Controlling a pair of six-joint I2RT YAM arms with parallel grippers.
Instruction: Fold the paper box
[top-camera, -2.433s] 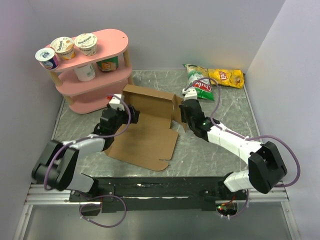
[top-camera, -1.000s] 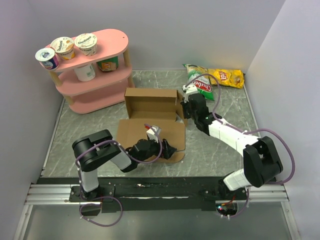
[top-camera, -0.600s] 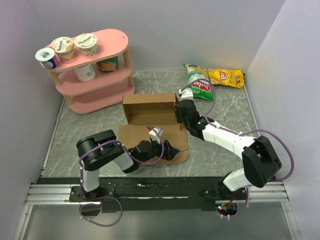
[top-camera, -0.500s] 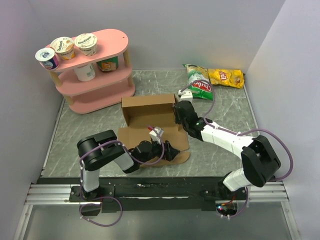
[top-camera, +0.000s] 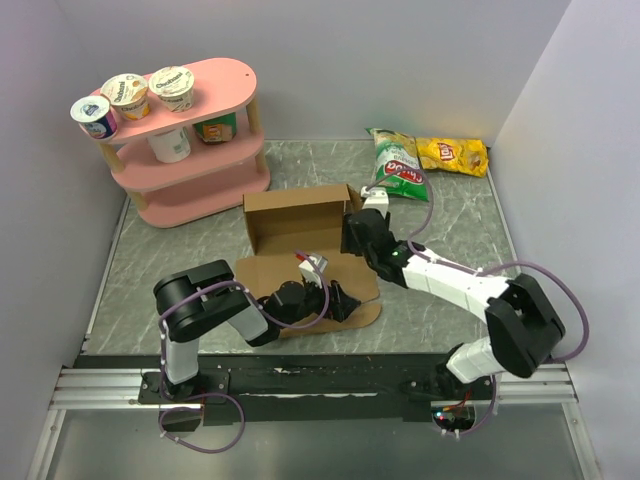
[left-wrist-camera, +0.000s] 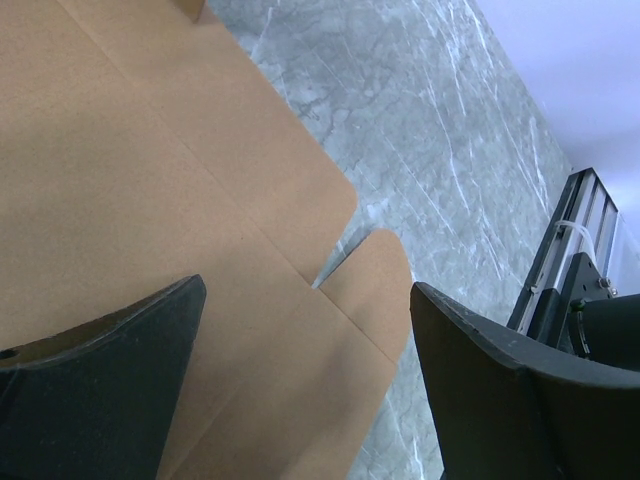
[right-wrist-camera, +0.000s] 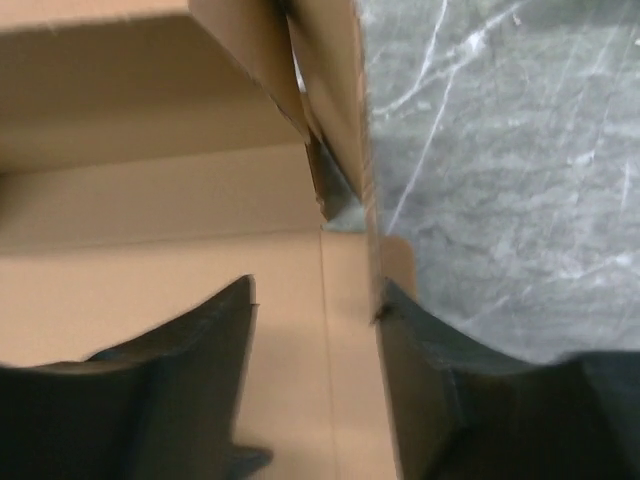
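Right wrist view: the right gripper (right-wrist-camera: 316, 285) has its fingers (right-wrist-camera: 180, 350) parted and clamps nothing, poised at the corner of the paper box (top-camera: 300, 215) where the upright side wall (right-wrist-camera: 330, 100) meets the floor panel, that wall's edge just beside the outer finger. Across the sheet, the left gripper (left-wrist-camera: 305, 290) spreads its fingers (left-wrist-camera: 100, 380) wide above the flat front panel (left-wrist-camera: 150, 150), near a small rounded tab (left-wrist-camera: 370, 290), with nothing between them. The box lies half-raised in the middle of the grey table (top-camera: 180, 250), back and side walls standing, the front panel flat toward the arms, and close beside the pink shelf (top-camera: 190, 180) and the green chip bag (top-camera: 430, 155). The cardboard looks light and stiff across its panels but hinged at its creases, likely to spring back and to slide on the smooth top. A pinch on a thin flap edge, with the other arm pressing the flat panel down, seems the soundest hold.
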